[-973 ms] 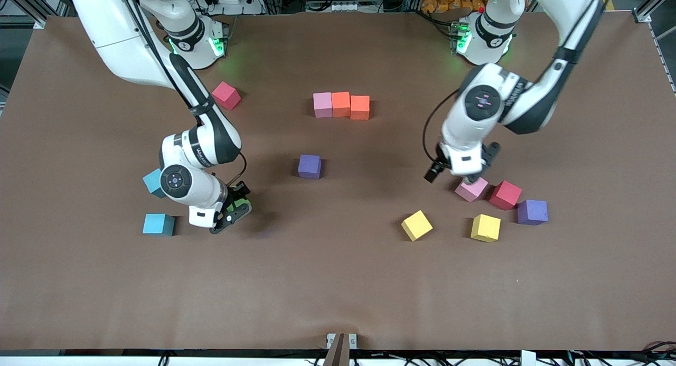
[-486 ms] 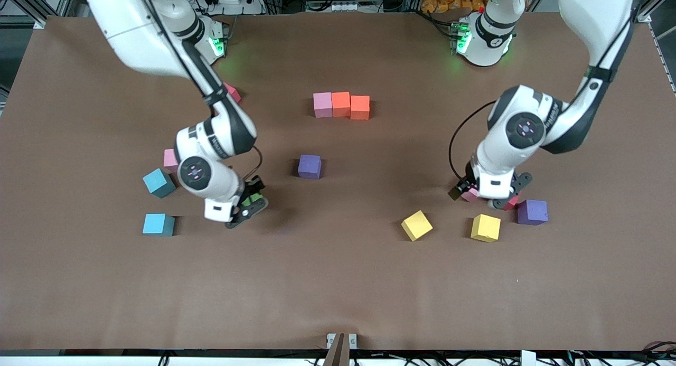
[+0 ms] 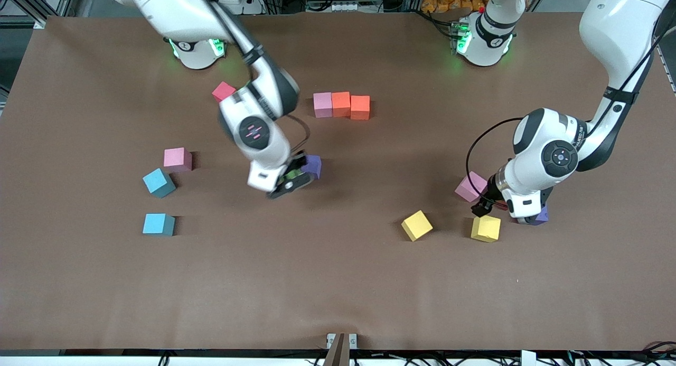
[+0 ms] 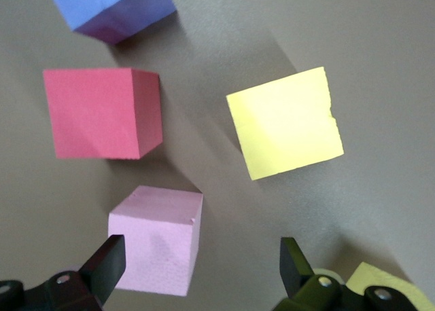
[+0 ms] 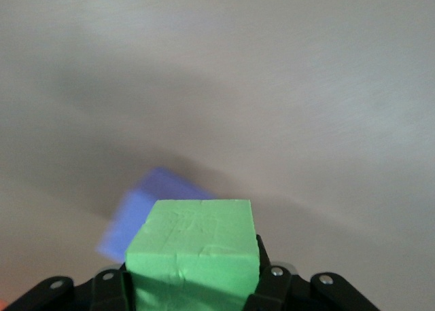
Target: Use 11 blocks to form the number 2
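Over the brown table [image 3: 338,281], the right gripper [image 3: 288,182] carries a green block [image 5: 194,253] clamped in its jaws above a purple block [image 3: 312,165], likely bound for the pink-and-orange row [image 3: 341,105] that starts the number 2. The left gripper [image 4: 204,273] hangs spread wide over a pink block [image 4: 158,250], with red [image 4: 100,113] and yellow [image 4: 285,123] blocks near; its next move calls for a straight descent and squeeze.

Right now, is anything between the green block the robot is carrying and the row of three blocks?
Nothing visible blocks it. The right hand is shut on the green block, beside the lone purple block. The bare table stretches from there to the pink-orange-orange row.
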{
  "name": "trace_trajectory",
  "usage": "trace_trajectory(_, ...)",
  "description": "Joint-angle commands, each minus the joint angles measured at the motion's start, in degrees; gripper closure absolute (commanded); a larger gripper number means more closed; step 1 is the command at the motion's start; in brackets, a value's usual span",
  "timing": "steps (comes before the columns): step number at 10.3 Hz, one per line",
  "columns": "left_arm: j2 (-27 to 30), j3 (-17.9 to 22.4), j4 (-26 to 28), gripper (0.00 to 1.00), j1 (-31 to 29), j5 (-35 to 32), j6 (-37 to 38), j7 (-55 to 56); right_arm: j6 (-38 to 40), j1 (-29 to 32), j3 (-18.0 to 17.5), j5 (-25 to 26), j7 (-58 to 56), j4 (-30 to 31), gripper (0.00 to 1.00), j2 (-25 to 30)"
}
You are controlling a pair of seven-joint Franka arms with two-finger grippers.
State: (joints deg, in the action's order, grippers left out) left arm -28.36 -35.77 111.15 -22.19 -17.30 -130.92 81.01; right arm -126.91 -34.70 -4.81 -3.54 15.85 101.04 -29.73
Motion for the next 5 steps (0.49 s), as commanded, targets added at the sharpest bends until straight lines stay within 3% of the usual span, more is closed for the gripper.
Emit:
trace_trajectory(1, 0.2, -0.6, 0.1, 0.00, -1.7, -0.5, 2.2, 3.2, 0.1, -6.5, 0.4, -0.8, 13.0, -2.1, 1.00, -0.6)
trace_trajectory(5, 1.4, -0.6, 2.1, 0.00, -2.9, -0.6, 2.8, 2.1, -1.5, -14.7, 0.3, -0.9, 30.5, -6.8, 1.00, -5.3)
